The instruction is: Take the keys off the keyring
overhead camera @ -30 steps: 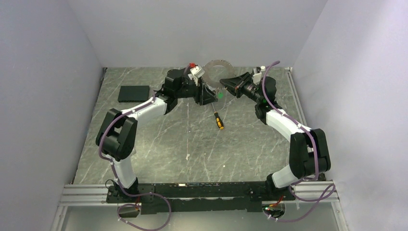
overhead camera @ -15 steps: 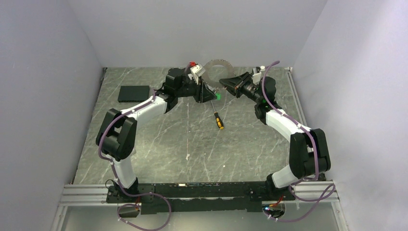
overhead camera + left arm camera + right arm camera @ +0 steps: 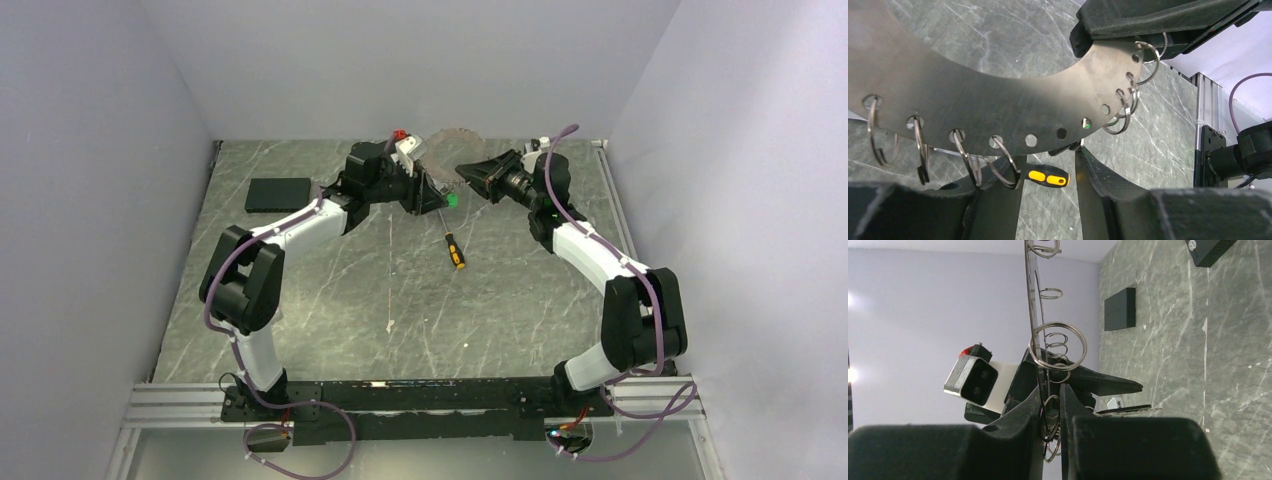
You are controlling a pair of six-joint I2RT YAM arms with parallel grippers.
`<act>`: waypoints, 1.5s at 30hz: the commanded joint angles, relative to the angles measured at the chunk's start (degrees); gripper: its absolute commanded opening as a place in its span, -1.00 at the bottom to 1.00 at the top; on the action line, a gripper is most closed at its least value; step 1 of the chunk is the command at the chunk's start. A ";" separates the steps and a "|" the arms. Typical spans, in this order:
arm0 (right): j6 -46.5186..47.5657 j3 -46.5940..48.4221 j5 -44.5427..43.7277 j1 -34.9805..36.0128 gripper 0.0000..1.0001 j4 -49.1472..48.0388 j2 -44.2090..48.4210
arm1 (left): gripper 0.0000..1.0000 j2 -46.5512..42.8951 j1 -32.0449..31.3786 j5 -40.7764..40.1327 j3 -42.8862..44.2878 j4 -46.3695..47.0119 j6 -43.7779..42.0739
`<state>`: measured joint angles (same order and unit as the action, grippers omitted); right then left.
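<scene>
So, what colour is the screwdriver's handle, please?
The screwdriver handle is yellow and black; clearest in the left wrist view.

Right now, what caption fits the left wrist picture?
Right gripper clamps the holed keyring, wire rings dangling; yellow-handled screwdriver on the table.

obstacles: screwdriver point(image 3: 455, 250) on table point(image 3: 330, 300) below raised keyring point(image 3: 455, 131) | black box point(image 3: 279, 193) far-left, well apart
</scene>
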<state>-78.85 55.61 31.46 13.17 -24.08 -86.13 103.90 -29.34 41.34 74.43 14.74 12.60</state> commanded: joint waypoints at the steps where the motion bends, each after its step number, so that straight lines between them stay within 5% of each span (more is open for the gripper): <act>1: 0.44 2.89 -1.27 0.71 -1.00 0.92 1.58 | -0.08 0.29 -0.35 -0.85 3.21 0.84 -2.06; 22: -1.37 3.36 -2.97 3.15 -1.00 1.80 -1.32 | -0.21 -3.69 -1.03 -9.22 -0.38 -1.20 -11.89; 36: -1.10 3.02 -3.25 3.16 -1.00 1.35 -1.59 | -0.11 -4.89 -3.84 -12.15 -0.96 -3.71 -19.77; 45: -1.22 2.72 -3.16 3.17 -1.00 1.16 -1.34 | -0.13 -4.91 -5.90 -21.22 -0.63 -5.25 -24.60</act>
<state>-79.11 56.29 26.81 15.62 -19.73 -87.77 101.73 -34.48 24.53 72.93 7.60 -8.95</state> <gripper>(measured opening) 0.151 0.440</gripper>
